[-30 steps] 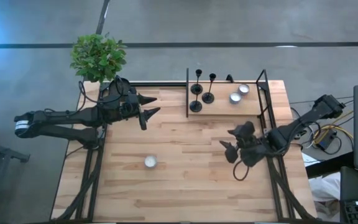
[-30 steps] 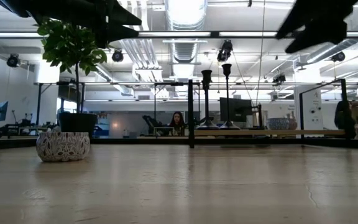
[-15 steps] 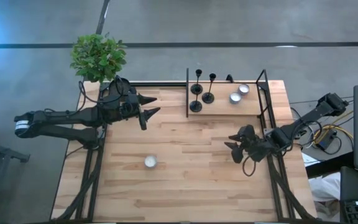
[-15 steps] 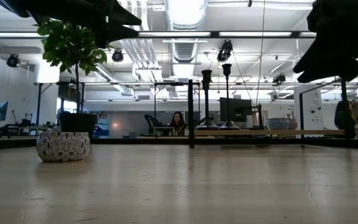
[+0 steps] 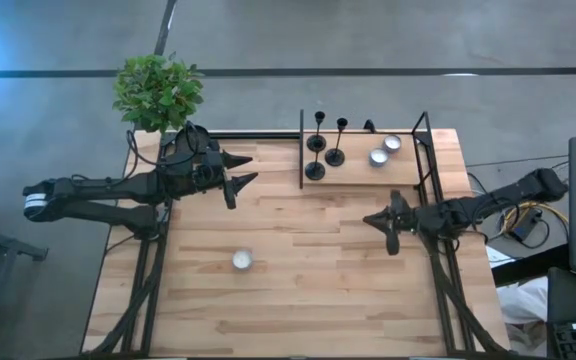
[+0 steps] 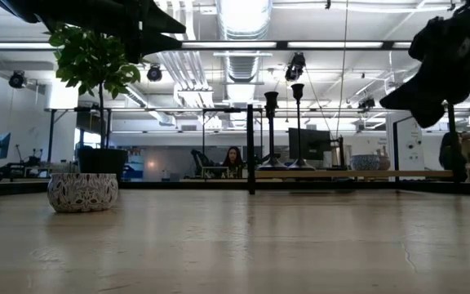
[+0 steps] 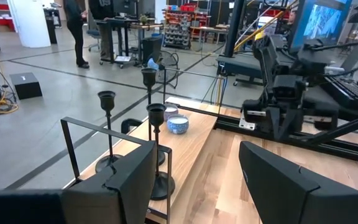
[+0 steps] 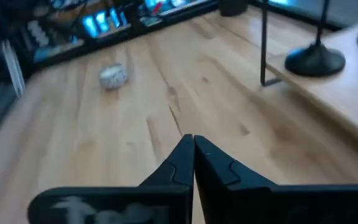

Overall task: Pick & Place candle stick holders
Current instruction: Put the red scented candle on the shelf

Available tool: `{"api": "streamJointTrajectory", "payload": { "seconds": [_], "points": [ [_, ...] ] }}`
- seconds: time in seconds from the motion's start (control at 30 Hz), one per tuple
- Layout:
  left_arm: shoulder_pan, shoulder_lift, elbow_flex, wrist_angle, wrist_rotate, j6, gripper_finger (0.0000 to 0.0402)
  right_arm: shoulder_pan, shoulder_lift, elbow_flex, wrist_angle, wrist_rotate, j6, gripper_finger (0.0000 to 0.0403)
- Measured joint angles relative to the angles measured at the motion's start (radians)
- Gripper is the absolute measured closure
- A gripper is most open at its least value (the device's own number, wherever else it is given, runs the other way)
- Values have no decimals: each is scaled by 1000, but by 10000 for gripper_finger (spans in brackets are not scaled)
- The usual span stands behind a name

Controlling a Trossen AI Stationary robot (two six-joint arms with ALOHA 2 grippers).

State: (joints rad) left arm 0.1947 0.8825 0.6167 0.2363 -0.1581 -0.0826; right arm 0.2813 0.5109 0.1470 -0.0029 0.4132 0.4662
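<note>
Three black candle stick holders (image 5: 315,168) (image 5: 335,155) (image 5: 317,141) stand on their round bases on a raised wooden shelf (image 5: 408,172) at the table's far side. In the left wrist view they (image 7: 156,149) show just ahead of my open left gripper (image 7: 197,180). That left gripper (image 5: 243,172) hovers left of the shelf and touches nothing. My right gripper (image 5: 373,221) hangs above the table's right half, near side of the shelf, with its fingers (image 8: 193,152) shut on nothing.
Two small bowls (image 5: 378,157) (image 5: 392,143) sit on the shelf's right part. A black metal frame (image 5: 301,150) borders the shelf. A tealight (image 5: 241,260) lies on the table, near middle. A potted plant (image 5: 158,92) stands at the far left corner.
My right gripper has shut its fingers with nothing between them. It has turned to point toward the table's left edge, and its arm has drawn back toward the right edge and stretched out flatter. The holders have stayed where they were.
</note>
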Motion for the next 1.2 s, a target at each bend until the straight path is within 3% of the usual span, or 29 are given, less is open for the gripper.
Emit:
{"api": "streamJointTrajectory", "payload": {
  "seconds": [0.2, 0.37, 0.57, 0.87, 1.1, 1.2],
  "points": [
    [0, 0, 0, 0, 0, 0, 165, -109, -113, -65, 5, -131, -360, 395],
    [0, 0, 0, 0, 0, 0, 165, -125, -183, -132, 41, -145, -371, 395],
    [0, 1, 0, -9, 0, 0, 165, -137, -237, -137, 47, -143, -511, 395],
    [0, 1, 0, -12, 0, 0, 165, -140, -309, -137, 43, -181, -509, 395],
    [0, 1, 0, -15, 0, 0, 165, -140, -228, -137, 36, -235, -291, 394],
    [0, 2, 0, -15, 0, 0, 165, -140, -209, -137, 36, -260, -285, 394]
  ]
}}
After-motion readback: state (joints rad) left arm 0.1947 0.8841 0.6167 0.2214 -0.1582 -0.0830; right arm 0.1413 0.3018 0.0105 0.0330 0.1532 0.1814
